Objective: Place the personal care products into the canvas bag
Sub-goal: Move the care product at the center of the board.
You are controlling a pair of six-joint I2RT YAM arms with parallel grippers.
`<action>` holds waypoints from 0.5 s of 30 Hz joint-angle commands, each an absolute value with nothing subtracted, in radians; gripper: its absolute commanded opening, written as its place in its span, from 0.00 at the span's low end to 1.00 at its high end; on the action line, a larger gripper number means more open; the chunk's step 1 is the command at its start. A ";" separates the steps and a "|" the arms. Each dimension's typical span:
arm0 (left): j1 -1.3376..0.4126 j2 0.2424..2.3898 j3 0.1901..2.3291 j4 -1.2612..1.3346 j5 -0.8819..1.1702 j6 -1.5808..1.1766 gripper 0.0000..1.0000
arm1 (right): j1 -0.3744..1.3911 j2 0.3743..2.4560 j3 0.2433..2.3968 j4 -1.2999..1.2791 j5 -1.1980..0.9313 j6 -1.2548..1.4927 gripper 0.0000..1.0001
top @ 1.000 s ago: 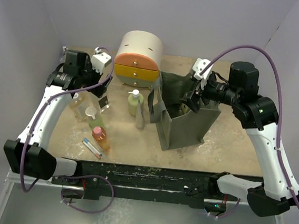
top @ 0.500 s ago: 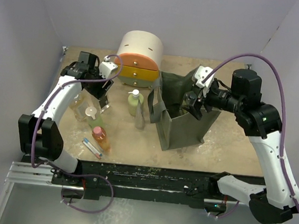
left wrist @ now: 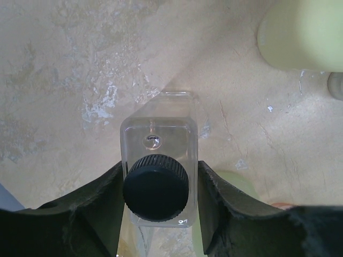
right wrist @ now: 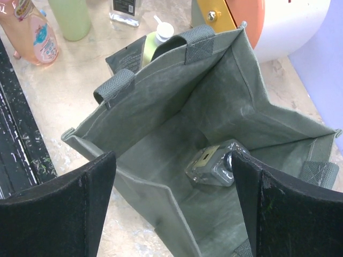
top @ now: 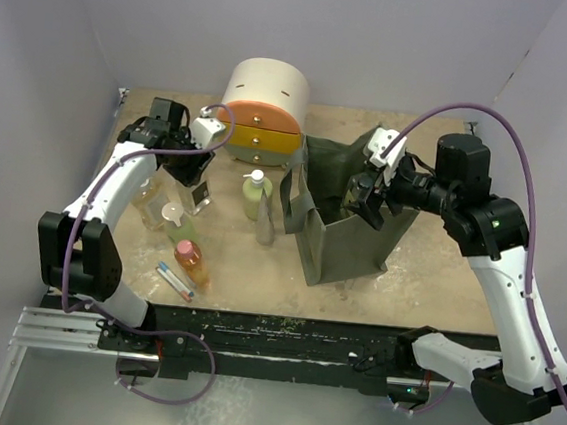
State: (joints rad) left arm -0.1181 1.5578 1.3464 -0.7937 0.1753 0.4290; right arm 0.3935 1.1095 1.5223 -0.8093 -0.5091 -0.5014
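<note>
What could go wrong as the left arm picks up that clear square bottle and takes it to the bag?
The left gripper clasps the clear square bottle by its smooth walls near the cap, so it may slip or swing on lifting. The green white-capped bottle stands close by and could get knocked over. The right gripper hangs open over the canvas bag, so the arms might collide at its mouth.

Table (top: pixel 441 248) with bottles (top: pixel 255 198), bag (top: pixel 345 249) (upright), drawers (top: pixel 263 110)
</note>
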 commanded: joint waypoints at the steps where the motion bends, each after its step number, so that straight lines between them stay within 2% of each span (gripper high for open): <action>1: -0.124 1.572 1.354 -0.767 0.239 0.400 0.48 | 0.380 1.082 1.512 -0.779 -0.527 -0.501 0.89; 6: -0.162 1.551 1.368 -0.792 0.269 0.343 0.34 | 0.369 1.084 1.510 -0.775 -0.540 -0.498 0.89; 11: -0.287 1.499 1.342 -0.796 0.207 0.306 0.29 | 0.368 1.101 1.516 -0.775 -0.546 -0.496 0.89; 15: -0.297 1.467 1.302 -0.786 0.178 0.302 0.26 | 0.368 1.127 1.527 -0.763 -0.575 -0.499 0.89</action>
State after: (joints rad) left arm -0.2825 1.5375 1.3273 -0.7898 0.1810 0.3420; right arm 0.3717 1.1095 1.5131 -0.8062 -0.5224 -0.5007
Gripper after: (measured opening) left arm 0.534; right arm 0.892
